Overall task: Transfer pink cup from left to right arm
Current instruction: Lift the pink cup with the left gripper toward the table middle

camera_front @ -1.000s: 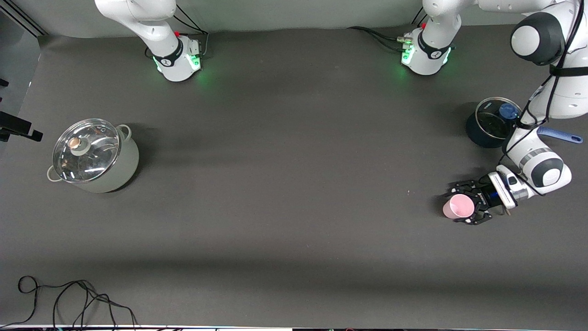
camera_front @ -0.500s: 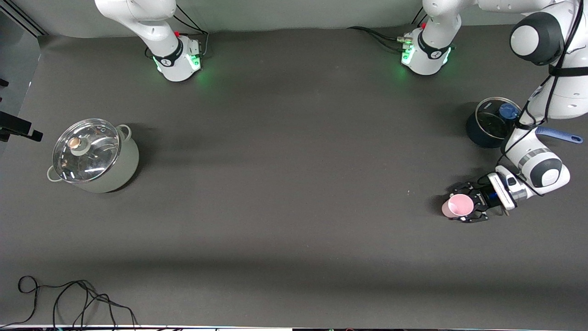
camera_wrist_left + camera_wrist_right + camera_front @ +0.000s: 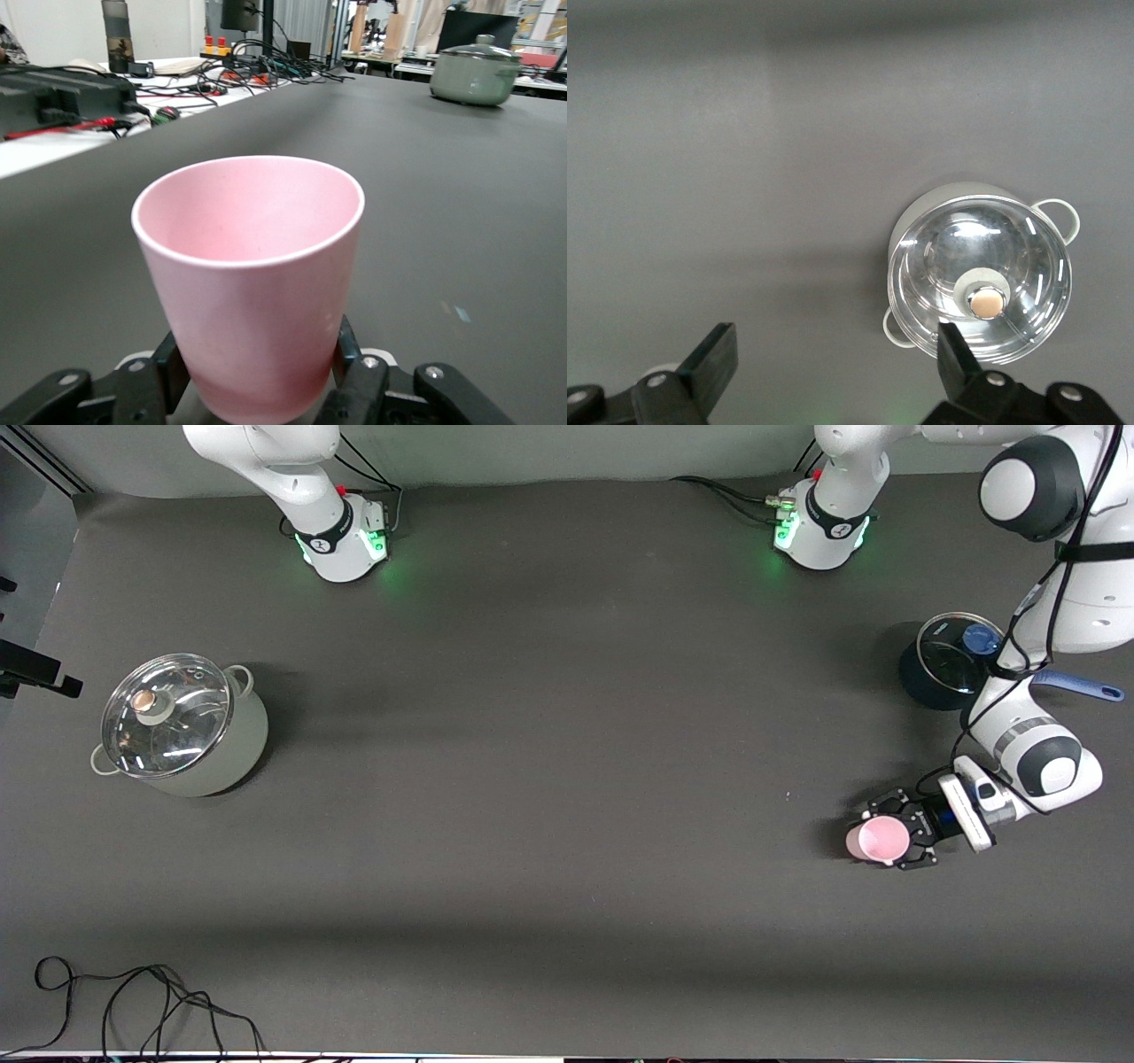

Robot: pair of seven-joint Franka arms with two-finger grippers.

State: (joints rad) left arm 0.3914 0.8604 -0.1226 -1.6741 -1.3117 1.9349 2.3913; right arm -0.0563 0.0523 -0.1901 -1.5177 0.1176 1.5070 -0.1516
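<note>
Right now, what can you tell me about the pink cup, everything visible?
The pink cup is small, plain and pale pink, looks like matte plastic, tapers toward its base, has no handle and is empty. It is upright, mouth up, at the left arm's end of the table. The left gripper is shut on its lower half.

The right hand (image 3: 833, 372) is at the front view's left edge, where only its dark fingers show; in the right wrist view only its two fingertips show, cut by the picture's edge. The left arm (image 3: 1063, 558) covers part of the dark pot (image 3: 939, 669) and its blue handle (image 3: 1076, 685). The pink cup's (image 3: 252, 283) base shows between the left hand's fingers.
</note>
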